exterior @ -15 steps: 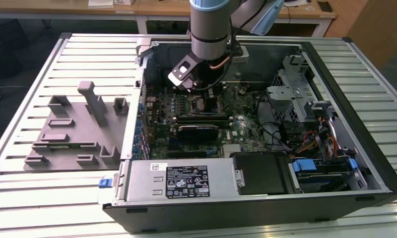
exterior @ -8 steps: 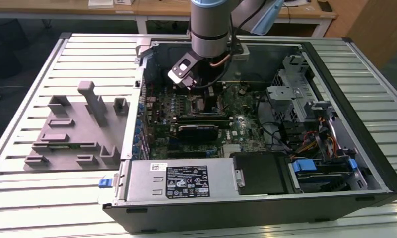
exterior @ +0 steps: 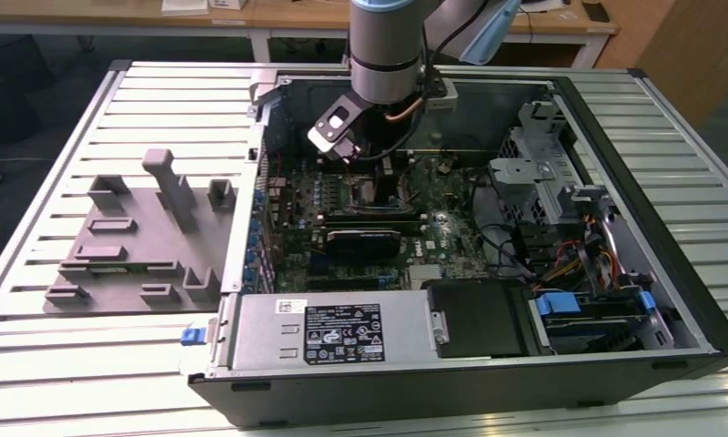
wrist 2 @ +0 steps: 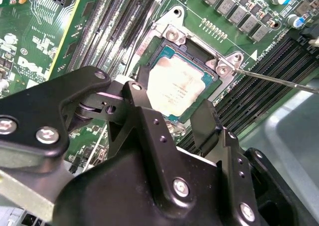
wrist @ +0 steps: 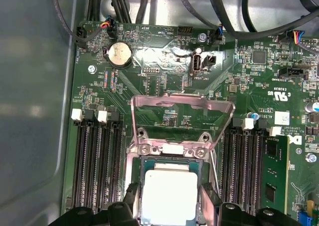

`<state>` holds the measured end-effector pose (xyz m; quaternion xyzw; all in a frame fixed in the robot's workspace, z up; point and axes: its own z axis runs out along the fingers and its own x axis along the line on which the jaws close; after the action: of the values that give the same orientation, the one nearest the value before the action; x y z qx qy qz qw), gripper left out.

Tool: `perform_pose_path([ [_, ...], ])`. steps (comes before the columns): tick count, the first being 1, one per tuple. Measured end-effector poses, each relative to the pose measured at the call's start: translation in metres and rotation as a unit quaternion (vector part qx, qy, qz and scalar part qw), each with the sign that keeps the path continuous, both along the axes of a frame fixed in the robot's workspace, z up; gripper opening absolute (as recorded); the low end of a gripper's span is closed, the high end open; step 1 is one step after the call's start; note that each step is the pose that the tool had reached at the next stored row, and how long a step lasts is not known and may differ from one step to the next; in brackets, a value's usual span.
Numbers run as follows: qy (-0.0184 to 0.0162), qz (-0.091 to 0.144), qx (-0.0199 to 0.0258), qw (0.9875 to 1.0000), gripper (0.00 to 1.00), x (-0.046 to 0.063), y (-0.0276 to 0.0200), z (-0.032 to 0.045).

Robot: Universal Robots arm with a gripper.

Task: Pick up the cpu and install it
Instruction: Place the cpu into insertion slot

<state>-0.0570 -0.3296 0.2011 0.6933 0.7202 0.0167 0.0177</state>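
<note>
The cpu [wrist: 169,193] is a silvery square chip with a pale rim. It lies in the black-framed socket [wrist: 133,158] on the green motherboard [wrist: 124,86]. The socket's metal load plate [wrist: 182,109] is swung open beyond it. My gripper [wrist: 170,196] reaches down into the open computer case [exterior: 692,300]. Its two black fingers [wrist 2: 135,94] stand part open on opposite sides of the cpu [wrist 2: 174,84], not gripping it. In the exterior view the gripper [exterior: 367,168] hangs low over the board at the back of the case.
Memory slots [wrist: 92,161] run along both sides of the socket. The thin socket lever [wrist 2: 279,79] sticks out sideways. A grey plastic fixture tray [exterior: 134,241] stands on the slatted table at the exterior view's left. Power supply [exterior: 328,332] and drive bays [exterior: 582,309] fill the case front.
</note>
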Motion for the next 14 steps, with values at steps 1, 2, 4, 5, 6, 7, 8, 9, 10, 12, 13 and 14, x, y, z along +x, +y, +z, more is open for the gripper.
perform_pose_path([
  [1, 0.0, 0.0, 0.0, 1.0, 0.6, 0.0, 0.0, 0.0],
  [2, 0.0, 0.0, 0.0, 1.0, 0.59, 0.0, 0.0, 0.0],
  [4, 0.0, 0.0, 0.0, 1.0, 0.53, 0.0, 0.0, 0.0001],
  [5, 0.0, 0.0, 0.0, 1.0, 0.47, 0.0, 0.0, 0.0001],
  [6, 0.0, 0.0, 0.0, 1.0, 0.47, 0.0, 0.0, 0.0001],
  [7, 0.0, 0.0, 0.0, 1.0, 0.41, 0.0, 0.0, 0.0001],
  [8, 0.0, 0.0, 0.0, 1.0, 0.35, 0.0, 0.0, 0.0001],
  [9, 0.0, 0.0, 0.0, 1.0, 0.35, 0.0, 0.0, 0.0001],
  [10, 0.0, 0.0, 0.0, 1.0, 0.29, 0.0, 0.0, 0.0001],
  [12, 0.0, 0.0, 0.0, 1.0, 0.24, 0.0, 0.0, 0.0001],
  [13, 0.0, 0.0, 0.0, 1.0, 0.17, 0.0, 0.0, 0.0001],
  [14, 0.0, 0.0, 0.0, 1.0, 0.11, 0.0, 0.0, 0.0001],
])
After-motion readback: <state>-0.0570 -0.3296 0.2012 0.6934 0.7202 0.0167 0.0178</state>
